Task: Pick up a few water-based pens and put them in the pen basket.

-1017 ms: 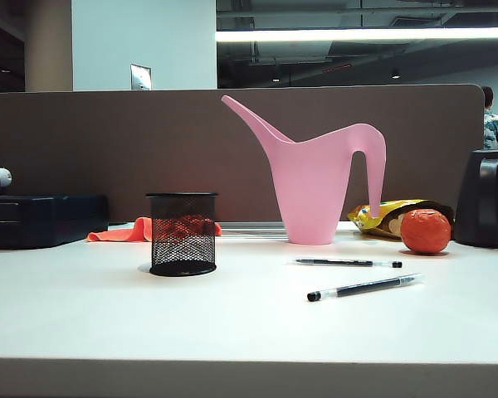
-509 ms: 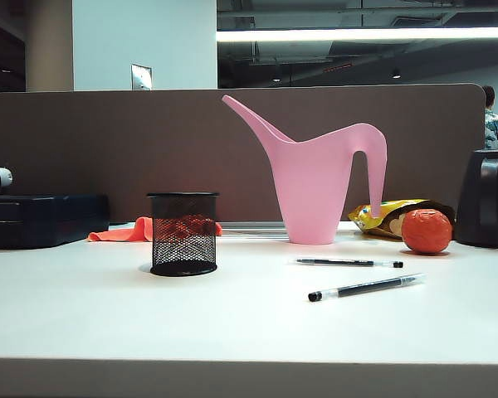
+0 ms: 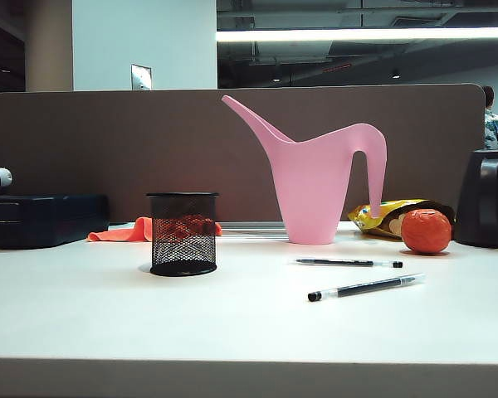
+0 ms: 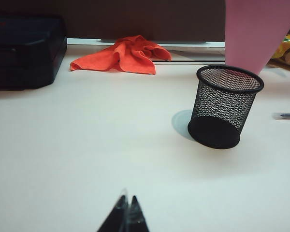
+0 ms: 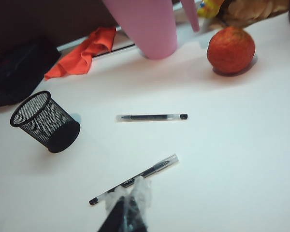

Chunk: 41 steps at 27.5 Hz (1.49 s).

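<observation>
Nothing on the table has shifted since the earlier frame.
Both pens [image 3: 349, 263] [image 3: 363, 287] lie right of the pen basket [image 3: 183, 235]; the right gripper [image 5: 128, 212], closed, hovers short of the nearer one and must open; the left gripper [image 4: 127, 216] waits closed.

Work surface: flat white tabletop [image 3: 108, 323], evenly lit.
Rear boundary: brown fabric partition panel [image 3: 108, 141] spanning twelve o'clock.
Wall: pale wall section [image 3: 141, 37], eleven o'clock.
Lighting: long white fluorescent ceiling strip [image 3: 365, 34], one o'clock, under dark ceiling.
</observation>
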Motion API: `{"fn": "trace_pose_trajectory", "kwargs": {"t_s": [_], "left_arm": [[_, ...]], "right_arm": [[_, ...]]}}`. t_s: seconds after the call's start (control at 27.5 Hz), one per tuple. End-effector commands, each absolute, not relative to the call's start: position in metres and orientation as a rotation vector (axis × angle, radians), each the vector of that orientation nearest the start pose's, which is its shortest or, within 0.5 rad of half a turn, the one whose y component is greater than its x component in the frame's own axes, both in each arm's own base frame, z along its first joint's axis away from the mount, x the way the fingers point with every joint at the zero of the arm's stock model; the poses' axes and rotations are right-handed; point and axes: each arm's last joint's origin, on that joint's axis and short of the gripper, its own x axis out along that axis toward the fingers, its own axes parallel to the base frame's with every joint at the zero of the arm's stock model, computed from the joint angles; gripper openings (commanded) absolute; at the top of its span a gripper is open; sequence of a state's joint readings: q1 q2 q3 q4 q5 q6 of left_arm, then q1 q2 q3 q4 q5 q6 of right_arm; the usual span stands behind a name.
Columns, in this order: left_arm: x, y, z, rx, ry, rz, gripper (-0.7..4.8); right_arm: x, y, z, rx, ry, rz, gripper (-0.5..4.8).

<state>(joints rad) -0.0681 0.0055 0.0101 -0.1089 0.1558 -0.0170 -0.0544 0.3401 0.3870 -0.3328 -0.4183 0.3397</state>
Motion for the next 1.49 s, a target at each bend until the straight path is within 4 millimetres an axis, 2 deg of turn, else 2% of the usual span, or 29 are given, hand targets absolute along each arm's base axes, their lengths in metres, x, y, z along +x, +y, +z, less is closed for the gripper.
{"fn": "trace_pose_trajectory", "kwargs": {"t_s": [0.04,0.11,0.25,0.58,0.65,0.69,0.73,0.76,0.91,1.16,1.49], "left_arm": [[0.096,-0.011,0.158,-0.02,0.093,-0.227,-0.04],[0.096,-0.011,0.158,-0.02,0.093,-0.227,-0.04],[0.096,-0.011,0.158,-0.02,0.093,-0.227,-0.04],[0.096,-0.011,0.158,-0.02,0.093,-0.227,-0.04],[0.096,-0.011,0.158,-0.02,0.094,-0.227,-0.04],[0.096,-0.011,0.158,-0.02,0.094,-0.227,-0.04],[0.096,-0.011,0.158,-0.02,0.094,-0.227,-0.04],[0.096,-0.011,0.158,-0.02,0.096,-0.227,-0.04],[0.096,-0.011,0.156,-0.02,0.11,-0.227,-0.04],[0.096,-0.011,0.155,-0.021,0.117,-0.227,-0.04],[0.096,-0.011,0.155,-0.021,0.117,-0.227,-0.04]], "right_arm": [[0.117,0.008,0.247,0.398,0.376,0.335,-0.01],[0.127,0.012,0.249,0.399,0.426,0.362,0.03],[0.141,0.025,0.252,0.366,0.492,0.44,1.63],[0.169,0.058,0.242,0.322,0.569,0.577,1.83],[0.173,0.065,0.237,0.311,0.594,0.583,2.36],[0.176,0.071,0.232,0.301,0.627,0.587,3.03],[0.179,0.074,0.228,0.298,0.653,0.59,3.33],[0.182,0.075,0.225,0.297,0.672,0.588,3.42],[0.191,0.079,0.216,0.263,0.705,0.591,3.43],[0.196,0.081,0.207,0.147,0.711,0.625,3.43],[0.208,0.086,0.197,0.101,0.762,0.626,3.43]]}}
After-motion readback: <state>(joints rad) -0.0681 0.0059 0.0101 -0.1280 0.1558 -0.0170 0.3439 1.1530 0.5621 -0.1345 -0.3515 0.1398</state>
